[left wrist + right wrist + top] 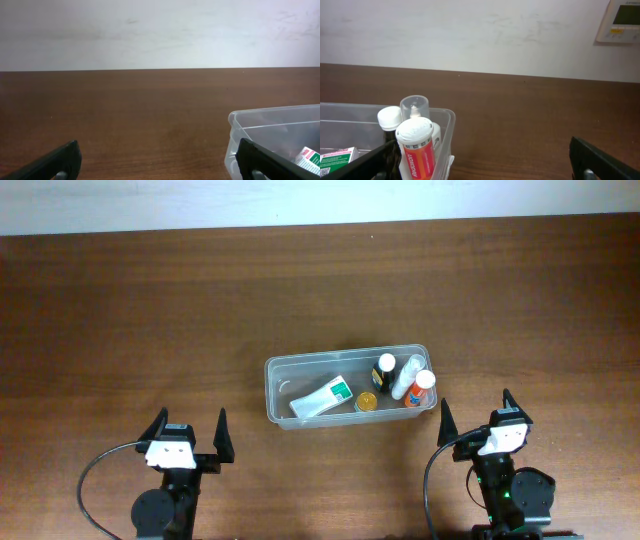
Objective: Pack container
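Note:
The clear plastic container (300, 365) sits on the table's middle. Inside lie a white box with a green label (322, 397), a small yellow-lidded jar (367, 402), a dark bottle with a white cap (385, 369), a white bottle (409, 374) and an orange bottle with a white cap (422, 387). My left gripper (188, 432) is open and empty, front left of the container. My right gripper (478, 414) is open and empty, just right of it. The container's corner shows in the left wrist view (260, 125). The orange bottle (415, 150) stands close in the right wrist view.
The brown wooden table (120, 310) stretches around the container. A white wall runs behind the table's far edge, with a wall controller (620, 20) at the right.

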You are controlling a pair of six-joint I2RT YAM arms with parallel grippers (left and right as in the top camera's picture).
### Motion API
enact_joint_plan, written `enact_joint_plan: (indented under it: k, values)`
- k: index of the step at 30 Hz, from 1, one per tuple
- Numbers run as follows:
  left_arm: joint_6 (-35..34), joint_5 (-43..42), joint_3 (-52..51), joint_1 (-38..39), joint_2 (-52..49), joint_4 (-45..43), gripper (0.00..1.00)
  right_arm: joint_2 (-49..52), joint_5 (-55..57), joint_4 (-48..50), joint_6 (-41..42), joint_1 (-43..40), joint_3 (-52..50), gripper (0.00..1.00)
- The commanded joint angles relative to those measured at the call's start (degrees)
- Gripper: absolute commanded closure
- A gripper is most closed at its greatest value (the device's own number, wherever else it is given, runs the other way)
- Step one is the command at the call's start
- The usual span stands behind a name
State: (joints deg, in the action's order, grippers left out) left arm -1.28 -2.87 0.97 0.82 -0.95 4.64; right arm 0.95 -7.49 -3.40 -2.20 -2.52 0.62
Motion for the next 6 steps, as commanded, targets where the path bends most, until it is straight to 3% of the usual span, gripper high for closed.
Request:
enact_joint_plan:
  k: [1, 6]
  values:
    - [0.9, -0.8, -0.1, -0.2, 0.5, 0.3, 0.01, -0.4, -0.7, -0.2, -0.4, 0.3, -0.3, 0.02]
    - [0.9, -0.8, -0.1, -0.2, 0.5, 0.3, 0.01, -0.4, -0.7, -0.2, -0.4, 0.3, -0.3, 0.02]
